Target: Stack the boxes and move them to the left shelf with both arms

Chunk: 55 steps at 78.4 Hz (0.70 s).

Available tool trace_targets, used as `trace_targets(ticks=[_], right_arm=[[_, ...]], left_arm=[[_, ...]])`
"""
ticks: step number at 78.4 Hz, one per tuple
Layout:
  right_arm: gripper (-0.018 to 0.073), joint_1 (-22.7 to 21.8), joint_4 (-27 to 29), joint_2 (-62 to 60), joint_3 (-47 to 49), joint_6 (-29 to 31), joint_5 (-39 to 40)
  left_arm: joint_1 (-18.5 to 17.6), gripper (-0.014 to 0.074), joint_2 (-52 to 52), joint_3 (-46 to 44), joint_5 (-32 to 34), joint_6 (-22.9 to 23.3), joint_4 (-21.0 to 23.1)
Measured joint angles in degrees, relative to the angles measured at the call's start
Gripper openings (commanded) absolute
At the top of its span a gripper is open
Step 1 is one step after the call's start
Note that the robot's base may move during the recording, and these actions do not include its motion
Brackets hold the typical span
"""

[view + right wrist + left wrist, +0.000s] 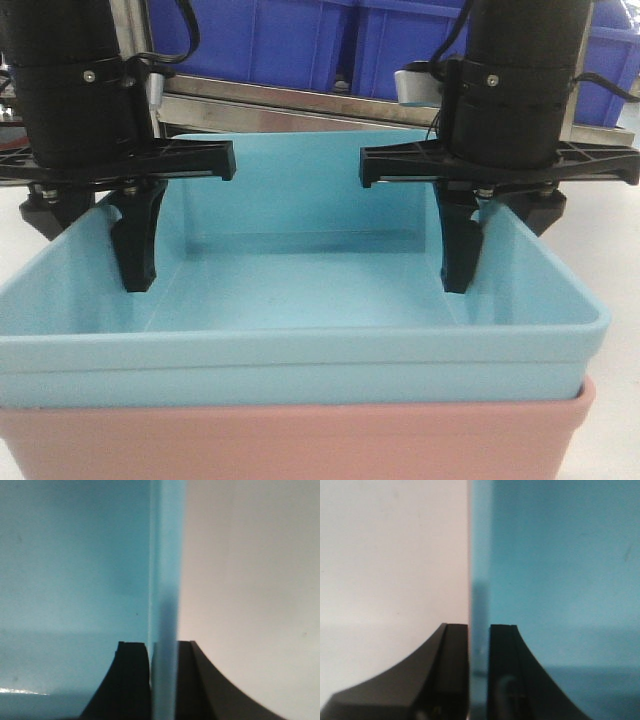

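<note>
Blue box point(300, 345) nested in pink box point(300, 440); we find left end effector point(479, 630), right end effector point(164, 645) clamping its walls for level lift.

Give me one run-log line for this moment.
blue tub nested in pink tub | left gripper clamps its left wall | right gripper clamps its right wall

Bright even light; wrist views blurred close-up.
</note>
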State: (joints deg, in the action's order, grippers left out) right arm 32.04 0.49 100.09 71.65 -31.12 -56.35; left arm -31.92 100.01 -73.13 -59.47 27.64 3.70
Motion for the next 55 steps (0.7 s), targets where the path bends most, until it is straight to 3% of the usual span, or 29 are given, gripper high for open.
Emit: trace_targets(ticks=[25, 55], right_arm=[[0.0067, 0.00, 0.00, 0.00, 0.22, -0.50, -1.44], [0.0067, 0.00, -2.88, -2.83, 7.39, -2.97, -10.80]], left_arm=[[0.00, 0.0008, 0.00, -0.18, -1.13, 0.00, 0.92], [-0.72, 0.0008, -2.38, -5.73, -8.74, 4.95, 2.07]])
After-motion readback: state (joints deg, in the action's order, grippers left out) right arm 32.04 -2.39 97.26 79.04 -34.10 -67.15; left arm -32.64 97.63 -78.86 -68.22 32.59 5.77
